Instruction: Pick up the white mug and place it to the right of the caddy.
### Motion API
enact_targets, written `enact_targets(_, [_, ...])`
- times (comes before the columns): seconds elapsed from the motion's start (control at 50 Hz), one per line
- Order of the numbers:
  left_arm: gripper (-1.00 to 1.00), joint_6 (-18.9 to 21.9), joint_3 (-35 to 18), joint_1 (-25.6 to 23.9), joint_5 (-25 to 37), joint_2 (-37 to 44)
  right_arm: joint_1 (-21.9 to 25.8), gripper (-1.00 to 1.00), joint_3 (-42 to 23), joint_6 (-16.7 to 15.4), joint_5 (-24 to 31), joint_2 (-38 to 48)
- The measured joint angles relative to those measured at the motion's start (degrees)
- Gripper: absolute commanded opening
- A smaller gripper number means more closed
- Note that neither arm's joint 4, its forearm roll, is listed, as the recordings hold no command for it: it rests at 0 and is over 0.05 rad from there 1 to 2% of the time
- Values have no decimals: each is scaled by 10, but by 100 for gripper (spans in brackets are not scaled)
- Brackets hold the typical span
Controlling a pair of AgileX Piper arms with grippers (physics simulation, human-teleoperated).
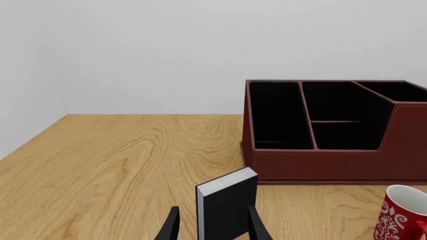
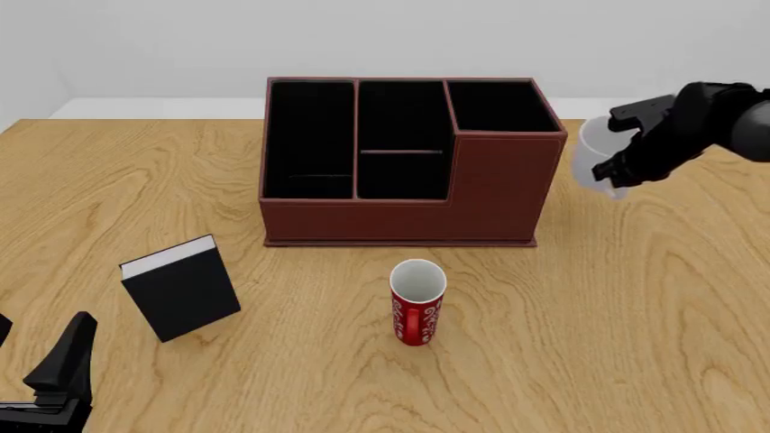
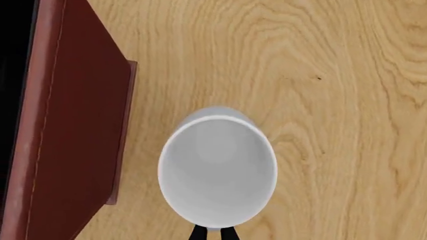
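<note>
Front view: light oak-grain table (image 2: 626,307), pale wall (image 2: 361,36).

The glossy white mug (image 2: 593,155) hangs raised, tilted, just right of the reddish-brown, black-lined caddy (image 2: 493,194).

Front overview; both wrist views sharing caddy (image 2: 403,162)

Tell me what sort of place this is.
Probably a simulated desk or office tabletop: a plain wooden table against bare pale walls, carrying a desk caddy, a black book and two mugs, one red mug and a white mug.
</note>
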Motion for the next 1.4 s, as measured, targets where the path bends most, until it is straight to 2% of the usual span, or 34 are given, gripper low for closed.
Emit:
enact_targets(0.8, [100, 0, 0, 0, 0, 0, 21, -100, 38, -4, -25, 5])
enact_targets(1.4, [100, 0, 0, 0, 0, 0, 42, -100, 37, 6, -28, 11])
